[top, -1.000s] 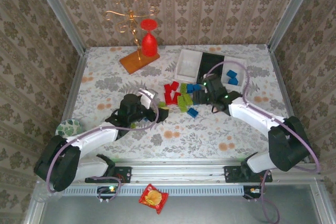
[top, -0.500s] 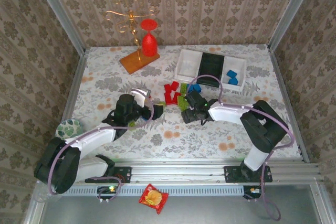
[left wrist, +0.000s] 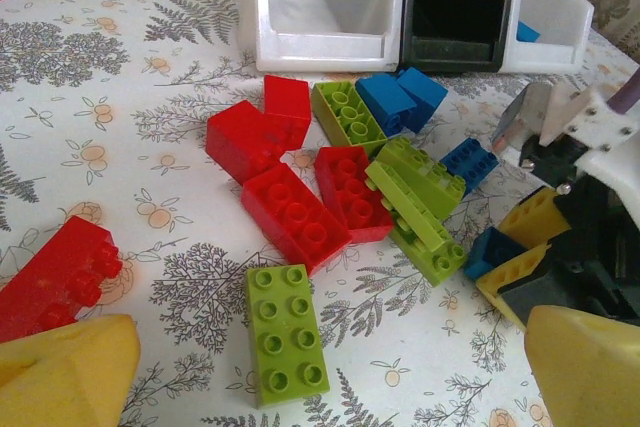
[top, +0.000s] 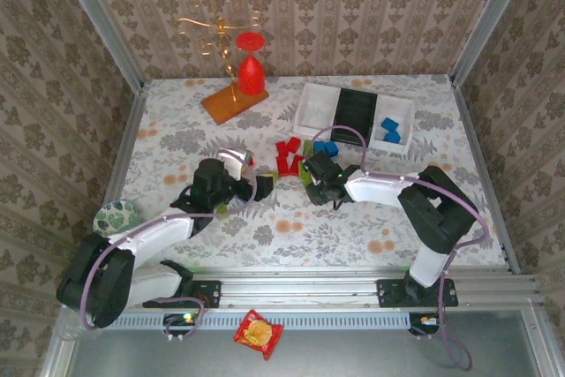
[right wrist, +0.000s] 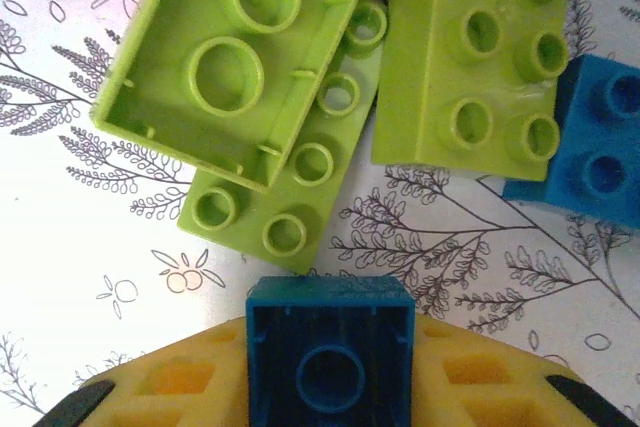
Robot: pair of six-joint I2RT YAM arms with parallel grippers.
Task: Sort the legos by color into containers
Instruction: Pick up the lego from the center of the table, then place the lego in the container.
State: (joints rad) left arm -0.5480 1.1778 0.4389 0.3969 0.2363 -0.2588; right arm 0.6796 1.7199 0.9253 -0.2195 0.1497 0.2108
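Left arm: base at the near-left table edge, forearm angled forward and to the right, low over the table. Left gripper [top: 261, 184]: jaws spread wide, yellow fingers [left wrist: 62, 379] at the two lower corners of its wrist view. Right arm: base at near right, elbow folded, white forearm lying leftward toward the table's middle. Right gripper [top: 311, 170]: tipped downward, yellow pads [right wrist: 480, 387] clamped on a blue lego [right wrist: 330, 342].
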